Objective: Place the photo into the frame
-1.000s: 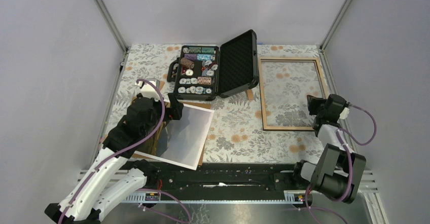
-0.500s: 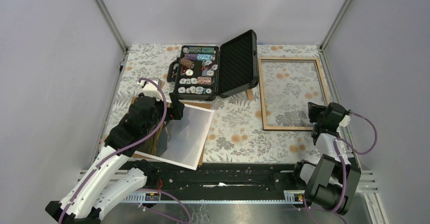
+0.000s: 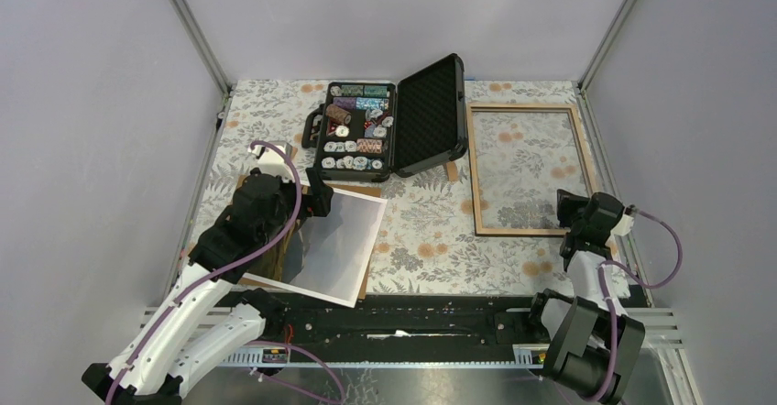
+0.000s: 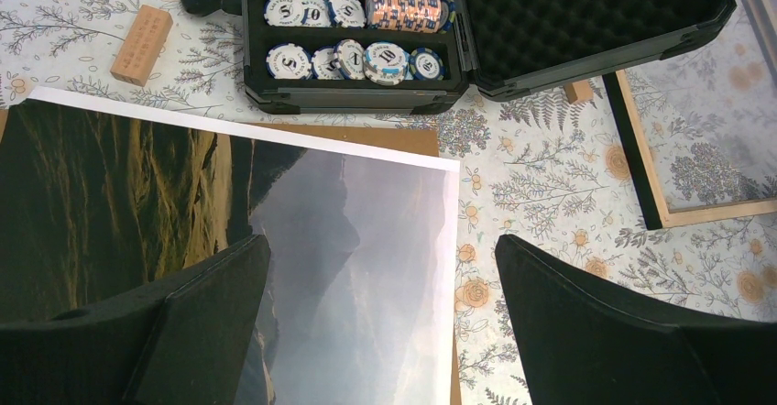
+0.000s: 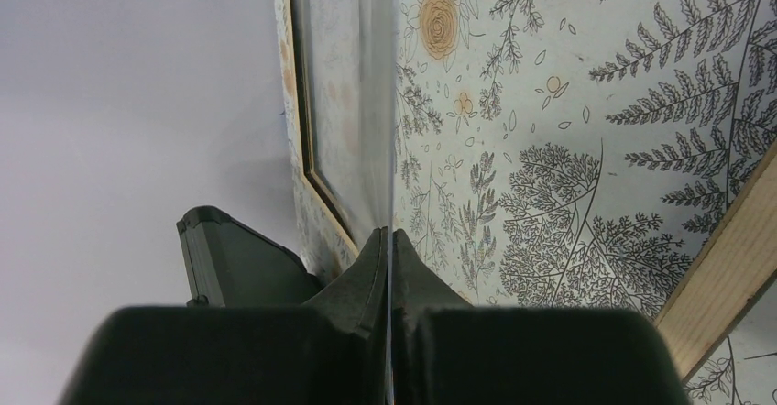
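The photo (image 3: pixel 341 243), a mountain print with a white border, lies at the near left on a brown backing board (image 3: pixel 365 191). My left gripper (image 3: pixel 316 199) is open and hovers over the photo's far edge; in the left wrist view (image 4: pixel 383 240) its jaws straddle the photo's (image 4: pixel 348 240) right border. The light wood frame (image 3: pixel 473 167) lies flat at the right. My right gripper (image 3: pixel 574 211) is at the frame's near right corner, shut on a thin clear sheet (image 5: pixel 366 130) seen edge-on between the fingers (image 5: pixel 391 236). The frame's wood rail (image 5: pixel 724 277) runs beside it.
An open black case of poker chips (image 3: pixel 366 130) stands at the back middle, its lid leaning toward the frame. A small wooden block (image 4: pixel 142 31) lies left of the case and a small wood piece (image 3: pixel 451 171) between case and frame. Grey walls enclose the table.
My right gripper has drawn back toward the near edge, still shut on the clear sheet. The left arm shifted only slightly over the photo.
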Robot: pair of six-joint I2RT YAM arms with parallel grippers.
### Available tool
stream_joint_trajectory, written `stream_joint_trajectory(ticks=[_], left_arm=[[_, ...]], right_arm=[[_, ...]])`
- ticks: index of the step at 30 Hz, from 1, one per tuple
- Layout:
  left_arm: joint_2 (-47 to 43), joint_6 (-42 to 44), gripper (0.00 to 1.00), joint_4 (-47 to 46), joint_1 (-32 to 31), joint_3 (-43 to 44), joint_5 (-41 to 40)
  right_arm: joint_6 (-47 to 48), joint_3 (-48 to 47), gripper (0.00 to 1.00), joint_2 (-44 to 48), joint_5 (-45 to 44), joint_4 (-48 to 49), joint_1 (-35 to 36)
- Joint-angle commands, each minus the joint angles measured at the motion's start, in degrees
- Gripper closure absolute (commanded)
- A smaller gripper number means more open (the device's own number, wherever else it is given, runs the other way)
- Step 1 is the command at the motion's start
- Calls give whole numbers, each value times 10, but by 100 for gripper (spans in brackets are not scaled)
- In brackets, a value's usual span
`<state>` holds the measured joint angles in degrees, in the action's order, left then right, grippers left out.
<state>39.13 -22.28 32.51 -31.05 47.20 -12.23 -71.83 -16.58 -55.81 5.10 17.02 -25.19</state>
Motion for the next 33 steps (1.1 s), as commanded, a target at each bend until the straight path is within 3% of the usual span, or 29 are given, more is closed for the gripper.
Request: stream_joint_trajectory(ticks=[1, 15, 19, 22, 27, 33], left_arm=[[0, 5, 1, -21, -1, 1, 4], [-2, 6, 1, -23, -1, 0, 8], [-2, 6, 1, -24, -1, 0, 10], [-2, 7, 1, -24, -1, 0, 11], [-5, 6, 1, -24, -1, -1, 9], [-8, 5, 1, -24, 0, -1, 9]], right_arm=[[9, 3, 100, 14, -27, -4, -3], [1, 8, 100, -40, 9, 48, -3], [18, 8, 77, -48, 17, 56, -3], [50, 3, 75, -61, 27, 60, -3], [85, 12, 59, -84, 52, 102, -3], [90, 28, 63, -125, 70, 190, -3]])
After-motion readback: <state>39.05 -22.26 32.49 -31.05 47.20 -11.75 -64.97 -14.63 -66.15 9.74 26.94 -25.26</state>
